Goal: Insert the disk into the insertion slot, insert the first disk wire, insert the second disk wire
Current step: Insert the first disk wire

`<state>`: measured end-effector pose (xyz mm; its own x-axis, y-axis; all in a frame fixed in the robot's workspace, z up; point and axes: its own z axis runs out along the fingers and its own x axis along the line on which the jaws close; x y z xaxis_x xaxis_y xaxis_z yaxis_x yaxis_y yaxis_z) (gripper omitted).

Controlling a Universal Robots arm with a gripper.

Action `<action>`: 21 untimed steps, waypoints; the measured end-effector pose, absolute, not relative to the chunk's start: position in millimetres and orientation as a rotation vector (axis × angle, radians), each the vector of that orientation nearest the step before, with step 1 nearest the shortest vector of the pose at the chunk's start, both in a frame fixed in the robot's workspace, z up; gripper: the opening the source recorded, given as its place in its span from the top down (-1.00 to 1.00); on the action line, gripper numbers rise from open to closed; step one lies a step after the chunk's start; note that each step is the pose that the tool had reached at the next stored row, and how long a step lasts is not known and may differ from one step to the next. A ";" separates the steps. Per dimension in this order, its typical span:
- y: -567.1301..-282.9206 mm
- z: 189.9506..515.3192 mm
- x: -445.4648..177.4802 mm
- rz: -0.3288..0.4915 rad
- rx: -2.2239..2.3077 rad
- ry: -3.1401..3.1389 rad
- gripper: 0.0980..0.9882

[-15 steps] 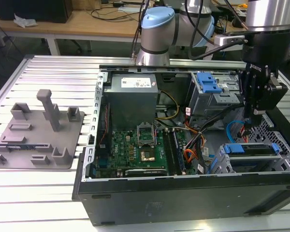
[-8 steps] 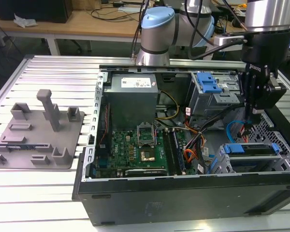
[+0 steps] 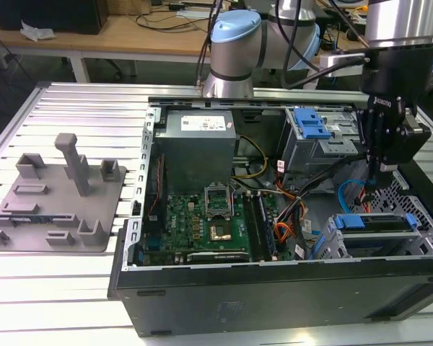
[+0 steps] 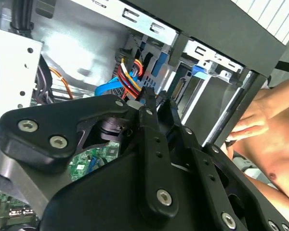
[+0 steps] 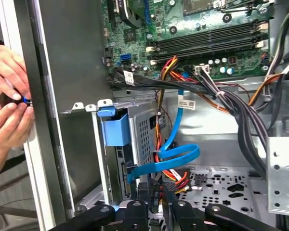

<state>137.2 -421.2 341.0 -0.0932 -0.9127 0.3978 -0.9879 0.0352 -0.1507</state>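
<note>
Claw (image 5: 155, 193): fingers drawn almost together on a small black plug, the end of the disk wire (image 5: 176, 177) with its red, yellow and black strands. The grip looks firm and central in both wrist views.

Location: in the exterior view the claw (image 3: 373, 184) hangs low inside the open computer case (image 3: 274, 303), which stands on the ribbed worktop (image 3: 79, 288).

Task item: the disk (image 3: 368, 220) lies in the insertion slot (image 3: 340, 245), its blue carrier level with the top of the cage. That step is judged complete. The disk's rear end is just beside the claw, with the held plug near it but, as far as can be seen, not touching.

Obstruction: a blue flat cable (image 5: 179, 155) loops between the claw and the cage. Its end lies against the rear of the cage (whether it is seated cannot be told).

Recommendation for the step in hand:
- Keep the plug square to the disk's socket, with the keyed side matched.
- Press straight along the disk's length with light force.
- Keep the blue loop and the cage's edge out of the path.
- Any tilt risks jamming or bending the contacts.

Note: a person's hands (image 5: 7, 96) rest at the outer wall of the case, well apart from the claw.
</note>
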 end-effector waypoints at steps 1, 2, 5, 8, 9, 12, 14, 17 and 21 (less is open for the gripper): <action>-421.2 340.6 137.3 0.585 1.971 -2.108 0.63; -421.1 340.3 137.3 0.588 1.969 -2.106 0.63; -419.1 338.8 137.2 0.609 1.952 -2.093 0.63; -416.2 338.2 137.3 0.613 1.950 -2.091 0.63; -414.7 338.1 137.3 0.613 1.949 -2.090 0.63; -411.9 337.4 137.2 0.616 1.948 -2.088 0.63; -411.4 336.7 137.3 0.619 1.946 -2.086 0.63; -411.1 335.5 137.2 0.624 1.943 -2.082 0.63; -410.5 334.7 137.2 0.642 1.933 -2.068 0.85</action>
